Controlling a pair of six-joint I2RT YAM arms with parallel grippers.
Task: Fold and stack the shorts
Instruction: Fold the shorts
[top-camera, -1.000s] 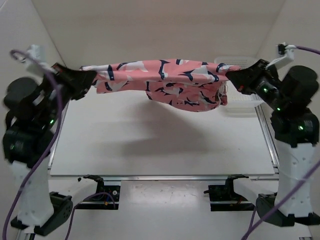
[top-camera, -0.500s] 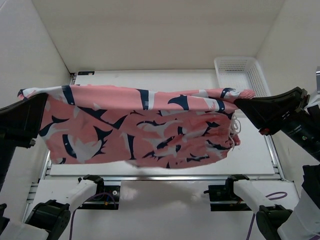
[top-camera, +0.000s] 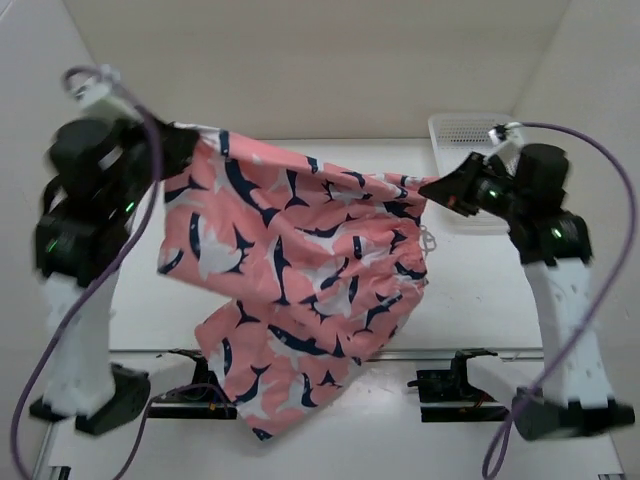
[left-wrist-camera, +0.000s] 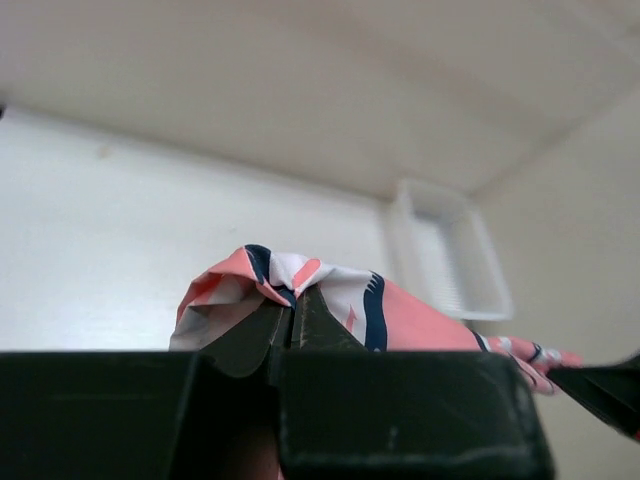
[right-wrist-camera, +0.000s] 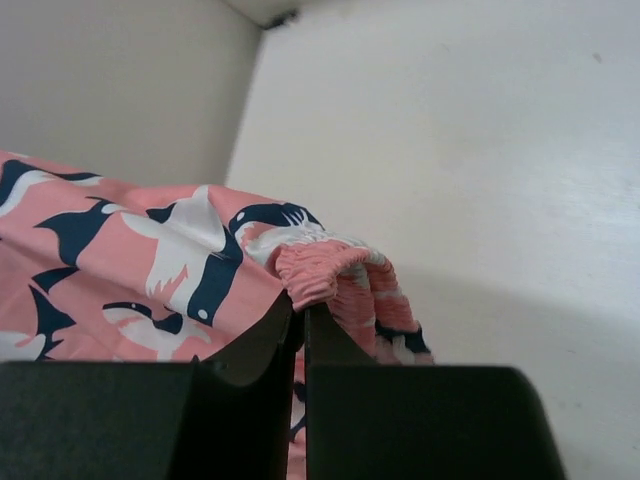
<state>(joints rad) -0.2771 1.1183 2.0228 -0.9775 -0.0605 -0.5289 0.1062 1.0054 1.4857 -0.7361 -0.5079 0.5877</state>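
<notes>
The salmon-pink shorts (top-camera: 300, 270) with navy and white fish shapes hang spread in the air between my two arms, well above the table; the lower part droops past the table's near edge. My left gripper (top-camera: 183, 140) is shut on the upper left corner; in the left wrist view (left-wrist-camera: 293, 300) the cloth (left-wrist-camera: 400, 310) bunches over the closed fingertips. My right gripper (top-camera: 432, 190) is shut on the elastic waistband at the right; in the right wrist view (right-wrist-camera: 303, 305) the ruffled band (right-wrist-camera: 330, 270) folds over the closed tips.
A white mesh basket (top-camera: 460, 130) stands at the table's back right corner, behind my right arm; it also shows in the left wrist view (left-wrist-camera: 445, 255). The white table (top-camera: 480, 300) lies below the cloth, with walls close on both sides.
Both arms have swung the shorts up and toward the camera, then back. The cloth now hangs open, tilted down to the right, longer and lower than a second ago.
</notes>
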